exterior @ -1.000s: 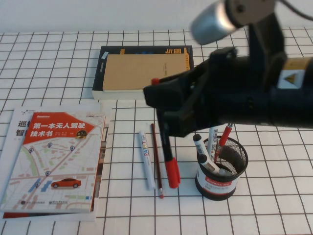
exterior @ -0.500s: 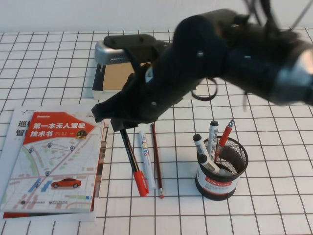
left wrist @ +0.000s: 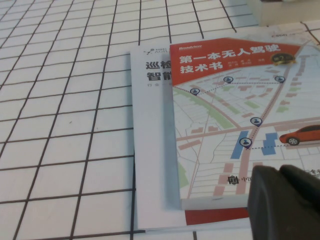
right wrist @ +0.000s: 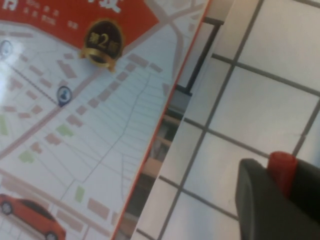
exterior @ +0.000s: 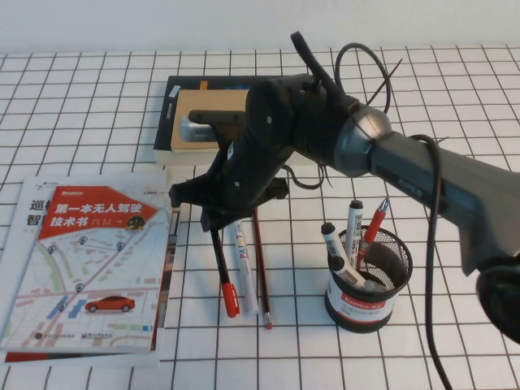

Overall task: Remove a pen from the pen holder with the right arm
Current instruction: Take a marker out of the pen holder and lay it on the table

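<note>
Inside pen holder (exterior: pixel 363 307) — markers (exterior: pixel 353 218), red pen (exterior: pixel 375 221).

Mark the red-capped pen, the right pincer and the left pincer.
red-capped pen (exterior: pixel 230 299): high view, on its red cap.
right pincer (exterior: pixel 213 221): high view, between the fingertips clamping that pen.
left pincer (left wrist: pixel 284 200): left wrist view, dark body above the map book (left wrist: pixel 225 100).

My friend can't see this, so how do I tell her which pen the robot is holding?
Find the map-cover book; the left gripper hovers over it. Just right of it, the right gripper pinches a black pen. Unlike the white marker and thin pencil lying alongside, it has a red cap.
</note>
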Controlling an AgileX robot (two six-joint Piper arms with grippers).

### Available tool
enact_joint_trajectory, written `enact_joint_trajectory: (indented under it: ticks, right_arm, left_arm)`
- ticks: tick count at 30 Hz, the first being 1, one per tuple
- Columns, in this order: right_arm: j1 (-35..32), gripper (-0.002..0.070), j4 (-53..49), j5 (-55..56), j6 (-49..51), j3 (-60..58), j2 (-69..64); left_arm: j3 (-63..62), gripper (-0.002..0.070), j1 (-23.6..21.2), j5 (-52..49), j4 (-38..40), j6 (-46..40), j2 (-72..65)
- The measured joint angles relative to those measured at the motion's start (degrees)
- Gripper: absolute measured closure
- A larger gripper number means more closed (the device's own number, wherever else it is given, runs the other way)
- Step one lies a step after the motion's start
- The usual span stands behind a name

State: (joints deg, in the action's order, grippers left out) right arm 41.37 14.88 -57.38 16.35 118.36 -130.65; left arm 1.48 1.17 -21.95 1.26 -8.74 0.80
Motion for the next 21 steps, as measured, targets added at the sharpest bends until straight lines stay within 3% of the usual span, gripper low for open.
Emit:
enact_joint_trajectory:
  ticks: [11, 18, 21]
  right_arm:
    - [-1.09, 0.0599, 0.13, -1.65, 0.13, 2.10, -3.91]
    - [-1.32, 0.0435, -0.30, -1.99, 0.13, 2.49, -3.91]
    - [-1.32, 0.0408, -1.21, -2.14, 0.13, 2.49, -3.67]
  left_arm:
    - [0.00, 0.0679, 0.00, 0.00, 0.00, 0.00, 0.00]
    - [0.00, 0.0679, 0.00, 0.00, 0.00, 0.00, 0.00]
    - [0.00, 0.0679, 0.00, 0.00, 0.00, 0.00, 0.00]
